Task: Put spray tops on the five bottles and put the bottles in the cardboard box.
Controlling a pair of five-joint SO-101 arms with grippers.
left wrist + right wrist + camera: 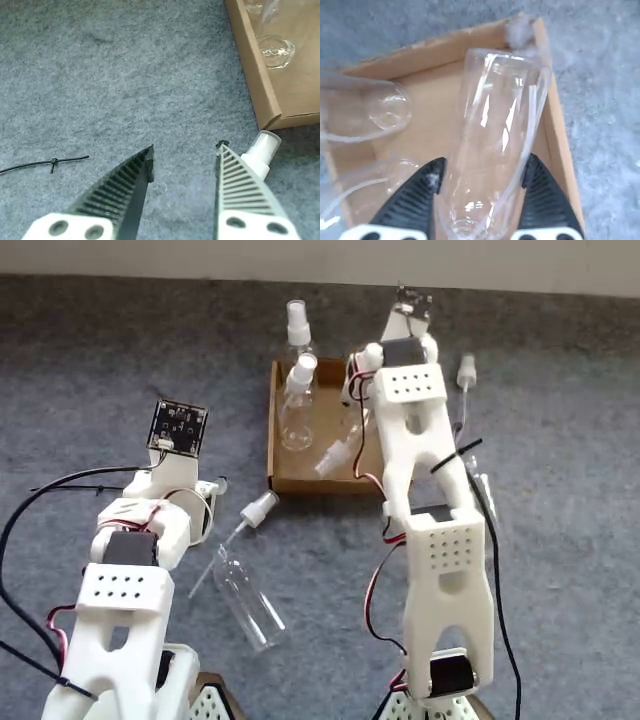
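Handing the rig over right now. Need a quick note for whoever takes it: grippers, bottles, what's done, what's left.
Left gripper: open, empty, over the grey carpet beside a loose white spray top.
Right gripper: shut on a clear plastic bottle, seemingly capped, over the brown cardboard box.
Done: two capped clear bottles stand in the box, left side.
Left: box the held bottle; cap the bare clear bottle lying on the carpet; a second white spray top and what looks like the fifth bottle lie right of the right arm; cap, box both.
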